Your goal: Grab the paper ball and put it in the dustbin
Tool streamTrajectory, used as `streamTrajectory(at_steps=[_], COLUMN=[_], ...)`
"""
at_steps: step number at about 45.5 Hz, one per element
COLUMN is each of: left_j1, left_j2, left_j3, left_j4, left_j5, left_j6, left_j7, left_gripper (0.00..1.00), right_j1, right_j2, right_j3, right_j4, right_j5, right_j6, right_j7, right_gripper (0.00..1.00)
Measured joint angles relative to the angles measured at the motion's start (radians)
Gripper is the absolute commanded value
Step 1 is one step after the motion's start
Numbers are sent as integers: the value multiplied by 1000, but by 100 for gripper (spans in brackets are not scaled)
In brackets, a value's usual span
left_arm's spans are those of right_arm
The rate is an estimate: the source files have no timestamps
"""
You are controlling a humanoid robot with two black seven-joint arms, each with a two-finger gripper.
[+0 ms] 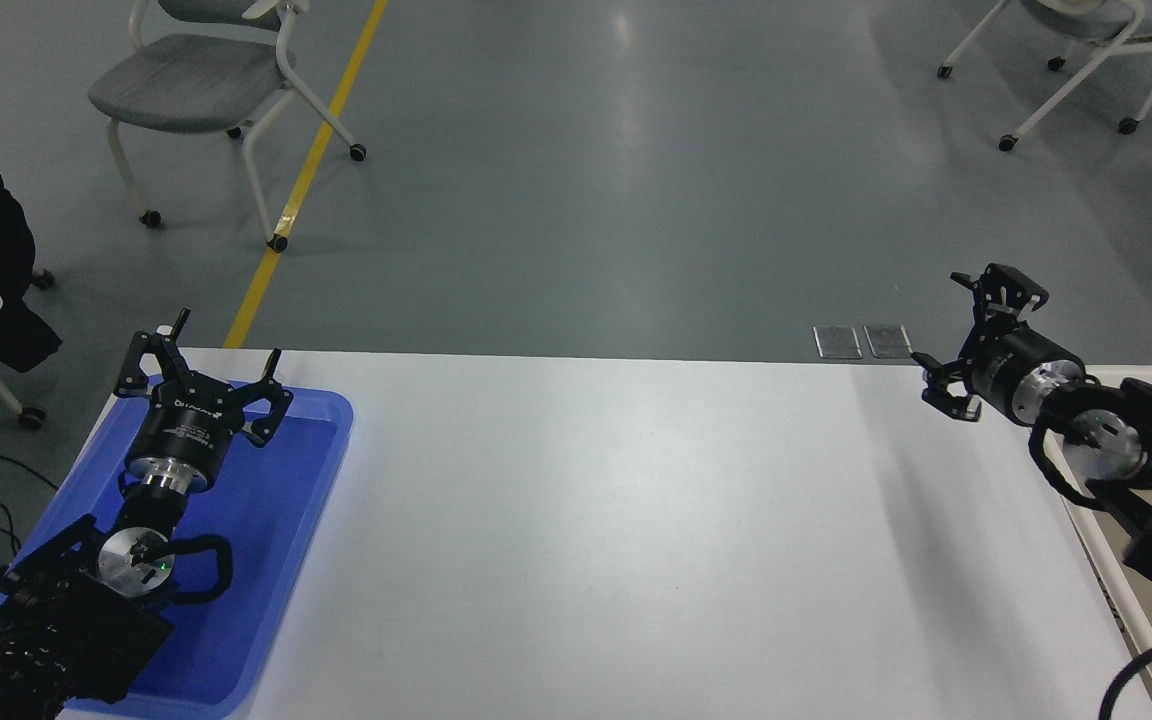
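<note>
Right gripper open, above dustbin edge

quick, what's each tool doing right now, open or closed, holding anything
Left tool: open, empty, parked over the blue tray.
Right tool: open, empty, raised above the table's far right corner.

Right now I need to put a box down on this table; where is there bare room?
The white table is bare between the blue tray on the left and the dustbin at the right edge. The left tool sits parked over the tray, so that side is crowded. The right tool hangs open over the table's far right corner; keep clear there.
</note>
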Motion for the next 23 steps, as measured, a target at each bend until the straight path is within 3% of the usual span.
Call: streamTrajectory(at_steps=[23], left_j1=[0], left_j2=[0], left_j3=[0], left_j4=[0], left_j5=[0], left_j6=[0], left_j7=[0], left_gripper=[100], right_j1=[-155], right_j2=[60], right_j3=[119], right_j4=[-4], right_j5=[95], right_j6=[178], right_j7=[3], right_gripper=[100])
